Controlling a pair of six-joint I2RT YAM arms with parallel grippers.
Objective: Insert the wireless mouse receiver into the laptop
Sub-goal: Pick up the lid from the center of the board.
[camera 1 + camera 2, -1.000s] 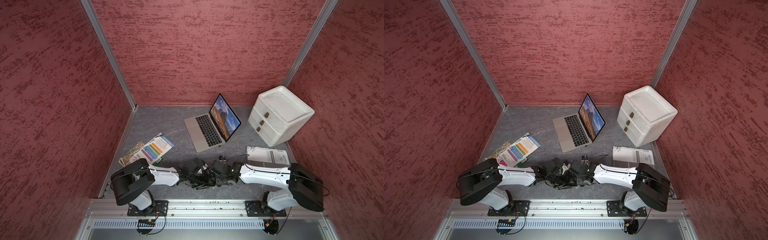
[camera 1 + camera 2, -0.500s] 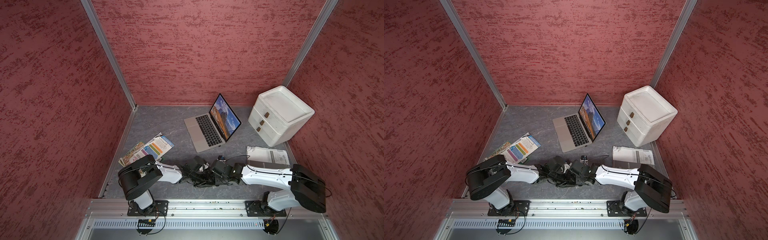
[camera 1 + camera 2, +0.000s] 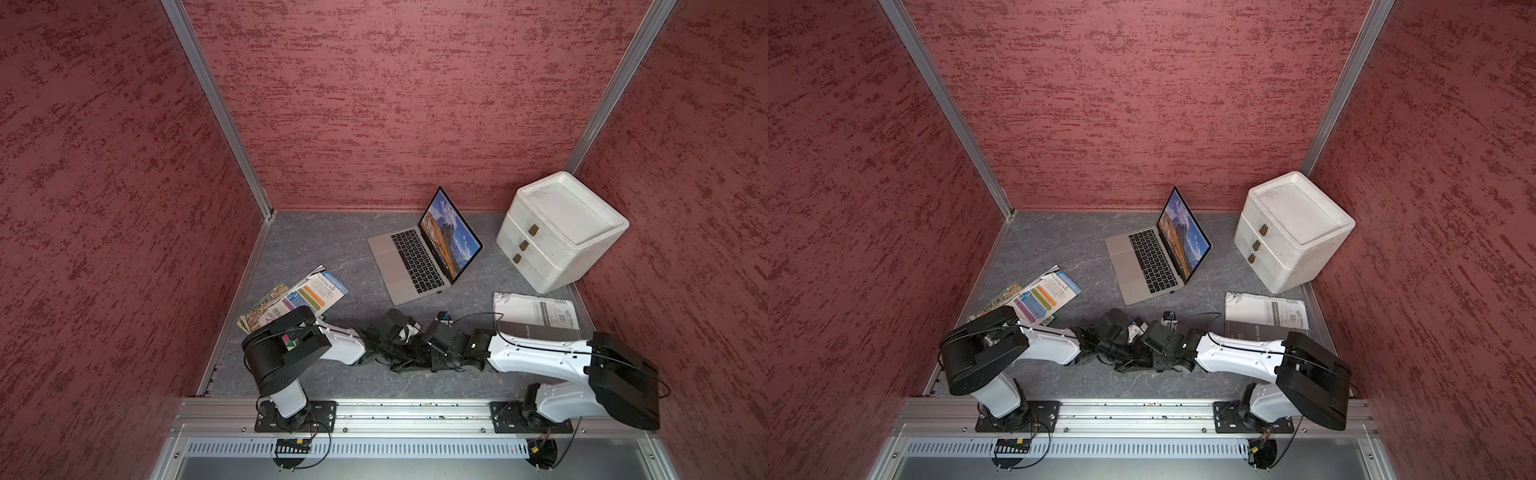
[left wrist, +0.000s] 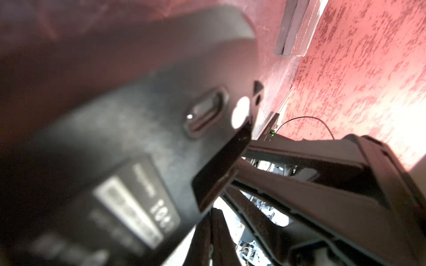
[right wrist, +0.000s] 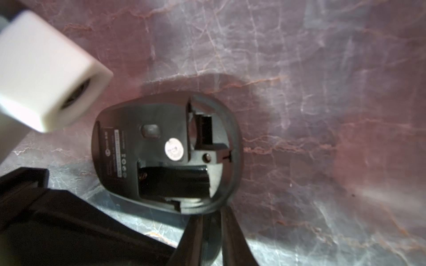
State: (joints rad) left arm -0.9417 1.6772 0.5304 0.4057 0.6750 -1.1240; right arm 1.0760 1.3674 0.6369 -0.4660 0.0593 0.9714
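Note:
The laptop [image 3: 409,266] [image 3: 1144,266] stands open at the back middle, screen lit, in both top views. Both arms meet low over the table in front of it. In the right wrist view a black mouse [image 5: 159,138] is turned underside up, battery bay open. My right gripper [image 5: 211,221] is slightly open at its rim. A small black rectangular piece [image 5: 205,131] sits in the narrow slot beside the bay; I cannot tell whether it is the wireless mouse receiver. My left gripper [image 4: 212,214] is shut beside the mouse [image 4: 138,149], nothing showing between its fingers.
A white three-drawer box [image 3: 561,232] stands at the back right. A grey manual [image 3: 536,311] lies under the right arm's reach. Colourful leaflets [image 3: 307,295] lie at the left, next to the left arm. Red walls enclose three sides and a metal rail [image 3: 395,411] runs along the front.
The left gripper has closed from partly open to shut. The left arm's elbow has swung a little toward the middle. The right arm and the mouse have hardly moved.

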